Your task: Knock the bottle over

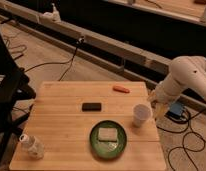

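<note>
The bottle [32, 145] is small, clear plastic with a white cap. It stands near the front left corner of the wooden table [61, 125]. My white arm [186, 77] reaches in from the right. My gripper [157, 105] hangs at the table's right edge, just right of the white paper cup [141, 115]. The gripper is far from the bottle, across the whole width of the table.
A green plate [94, 143] with a pale block on it sits at the front middle. A black flat object [91, 106] lies mid-table and an orange item [121, 89] near the back edge. Cables and a blue object [175, 111] lie on the floor at right. A dark chair [8, 85] stands at left.
</note>
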Available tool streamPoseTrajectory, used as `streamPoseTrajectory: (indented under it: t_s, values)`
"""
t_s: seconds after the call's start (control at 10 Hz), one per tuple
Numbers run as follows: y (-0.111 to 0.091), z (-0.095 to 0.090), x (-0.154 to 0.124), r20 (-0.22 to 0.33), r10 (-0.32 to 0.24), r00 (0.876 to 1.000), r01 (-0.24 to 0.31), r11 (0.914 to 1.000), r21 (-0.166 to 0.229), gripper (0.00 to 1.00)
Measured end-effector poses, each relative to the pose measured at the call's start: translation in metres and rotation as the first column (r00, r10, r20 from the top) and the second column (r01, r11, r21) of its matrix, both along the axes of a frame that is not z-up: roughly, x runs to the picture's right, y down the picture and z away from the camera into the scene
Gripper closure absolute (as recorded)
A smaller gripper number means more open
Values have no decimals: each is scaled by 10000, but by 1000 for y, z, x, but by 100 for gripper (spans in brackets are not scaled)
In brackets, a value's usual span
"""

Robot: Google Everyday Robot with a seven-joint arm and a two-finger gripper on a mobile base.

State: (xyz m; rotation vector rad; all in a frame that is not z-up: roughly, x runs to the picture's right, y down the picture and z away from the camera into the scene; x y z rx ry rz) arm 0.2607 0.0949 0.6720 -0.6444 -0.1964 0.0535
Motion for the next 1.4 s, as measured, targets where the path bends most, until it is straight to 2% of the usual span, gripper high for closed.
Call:
streamPoseTrajectory:
  t_s: [0.2,0.4,0.5,0.7,0.8,0.9,1.1,1.2,1.3,1.4]
  values:
    - [-4,1,7,-78,-123,9999,123,9999,-34,78]
    - [-4,4,4,86,-303,9995,305,9991,-300,95]
    - [0,7,-9,428,-365,9984,388,9977,-549,100]
    - [19,8,-45,1374,-395,9897,549,9924,-1102,100]
    - [23,8,-54,1610,-414,9861,614,9907,-1213,100]
    - [39,1,-95,2606,-518,9641,957,9827,-1586,100]
    - [55,-15,-148,3844,-829,9194,1622,9704,-1787,100]
    - [61,-29,-174,4510,-1168,8848,2127,9626,-1679,100]
    - [65,-43,-196,5113,-1576,8448,2659,9529,-1456,100]
    - [66,-46,-199,5212,-1648,8374,2750,9510,-1411,100]
